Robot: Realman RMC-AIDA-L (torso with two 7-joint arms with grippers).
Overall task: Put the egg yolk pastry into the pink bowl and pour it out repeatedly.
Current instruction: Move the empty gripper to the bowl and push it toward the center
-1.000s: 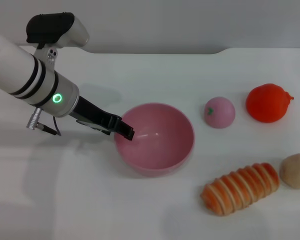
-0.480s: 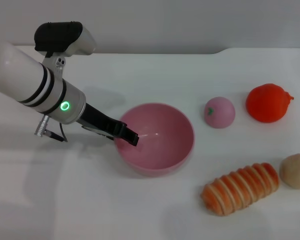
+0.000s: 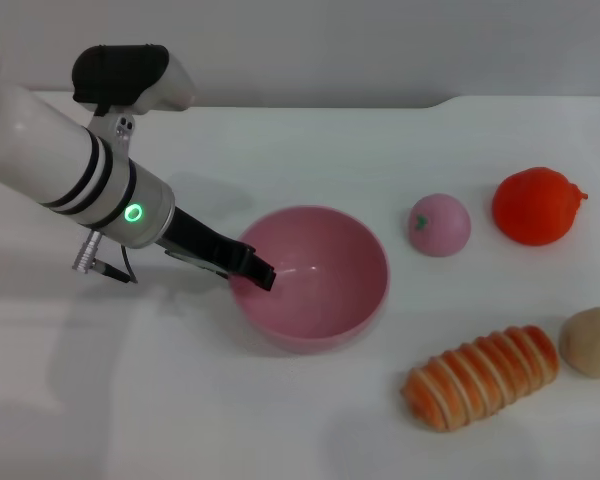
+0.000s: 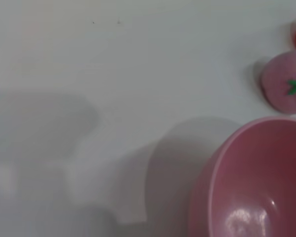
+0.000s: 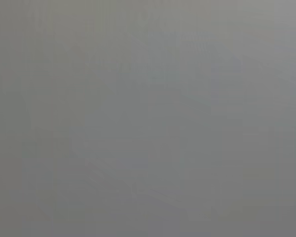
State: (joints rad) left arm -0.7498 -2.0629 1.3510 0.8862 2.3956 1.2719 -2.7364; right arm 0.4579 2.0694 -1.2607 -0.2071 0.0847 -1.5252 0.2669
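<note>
Pink and glossy, the pink bowl (image 3: 310,275) sits empty mid-counter, one of its kind. The left gripper (image 3: 257,271) is at its left rim, still open and starting to close, not yet pinching the wall. One egg yolk pastry (image 3: 592,341) lies at the counter's right edge, near one striped bread roll (image 3: 482,376); it looks light, soft and matte, best held gently across its dome. One pink ball (image 3: 439,224) and one red fruit (image 3: 536,205) sit toward the far right.

White left arm (image 3: 55,165), black bands, green ring light
</note>
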